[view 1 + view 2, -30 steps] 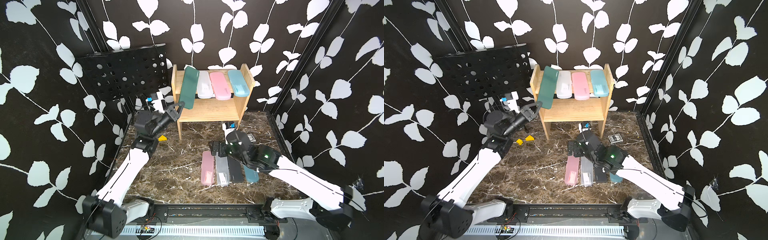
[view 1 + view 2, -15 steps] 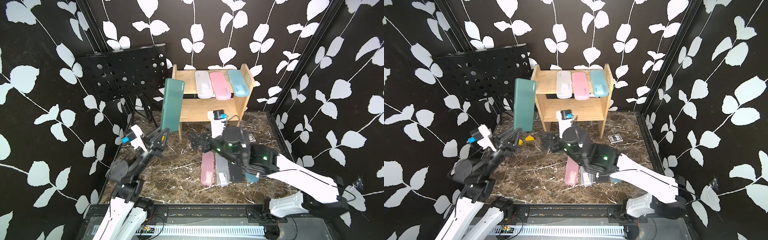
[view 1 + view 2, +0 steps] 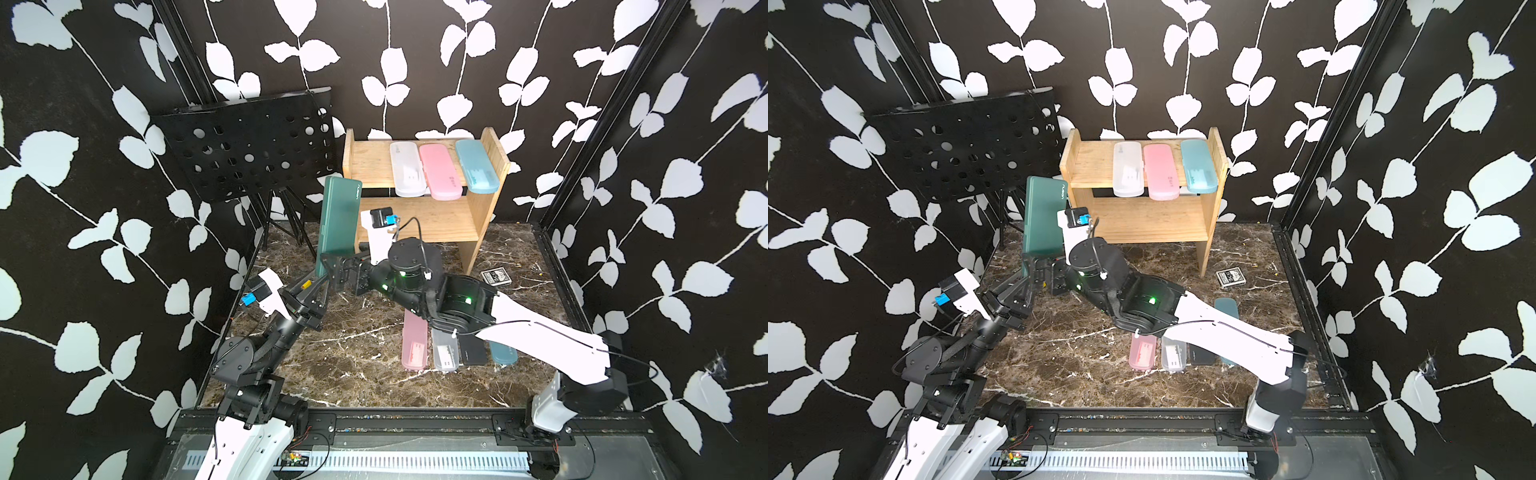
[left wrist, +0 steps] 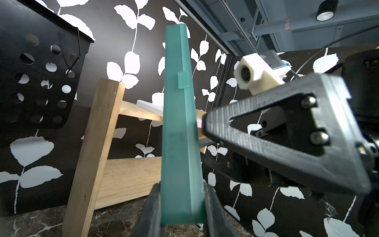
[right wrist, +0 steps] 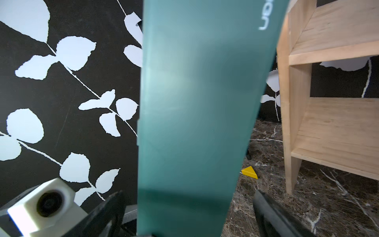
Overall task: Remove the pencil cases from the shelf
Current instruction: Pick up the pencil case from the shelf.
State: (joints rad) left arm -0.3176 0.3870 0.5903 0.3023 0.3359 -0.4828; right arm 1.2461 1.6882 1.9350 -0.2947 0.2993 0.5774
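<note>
Green case (image 3: pixel 338 224) upright, pinched in left hand (image 4: pixel 182 190).

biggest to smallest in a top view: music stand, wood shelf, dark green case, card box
Black perforated music stand and light pine wood shelf: about alike.
Dark green plastic pencil case.
Small black-and-white card box.

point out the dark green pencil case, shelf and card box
dark green pencil case (image 3: pixel 337 216), in a top view, middle of flat face
shelf (image 3: pixel 368 163), in a top view, bare upper board
card box (image 3: pixel 496 277), in a top view, top face
</note>
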